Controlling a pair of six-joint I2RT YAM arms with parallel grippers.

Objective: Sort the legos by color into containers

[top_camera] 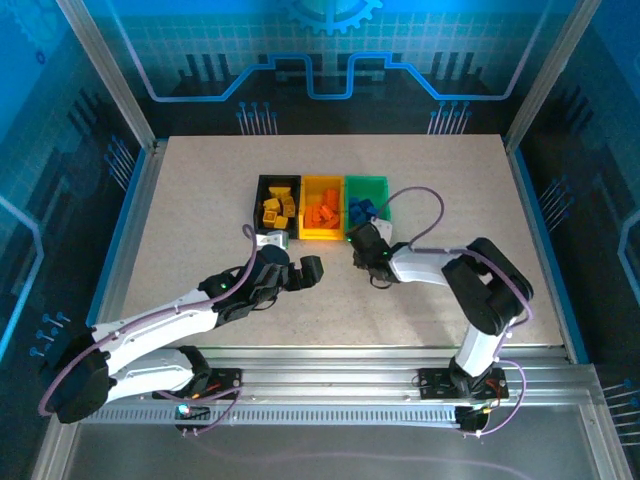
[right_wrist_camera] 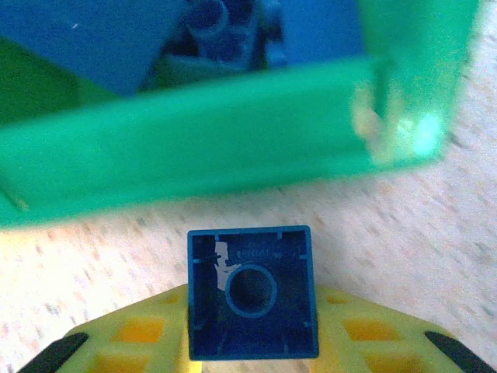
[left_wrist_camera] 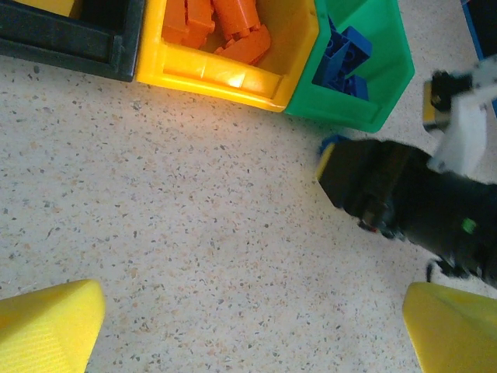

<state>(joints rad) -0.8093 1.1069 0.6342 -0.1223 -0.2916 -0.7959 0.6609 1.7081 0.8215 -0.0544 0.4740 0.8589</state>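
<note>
My right gripper (right_wrist_camera: 250,346) is shut on a blue lego (right_wrist_camera: 250,291); its hollow underside faces the camera and the yellow fingers (right_wrist_camera: 132,338) press both its sides. It sits low over the table, just in front of the green container (right_wrist_camera: 202,132), which holds blue legos (right_wrist_camera: 225,31). From above, the right gripper (top_camera: 360,243) is at that green container's (top_camera: 366,180) near corner. The yellow container (top_camera: 322,236) holds orange legos (top_camera: 322,210). Yellow legos (top_camera: 277,210) lie in the black container (top_camera: 256,205). My left gripper (top_camera: 305,272) is open over bare table with nothing between its fingers.
The left wrist view has the three bins in a row along the top: black (left_wrist_camera: 70,43), yellow (left_wrist_camera: 225,78), green (left_wrist_camera: 349,116). The right arm's black wrist (left_wrist_camera: 404,202) lies close to the right. A raised metal frame (top_camera: 130,200) borders the table.
</note>
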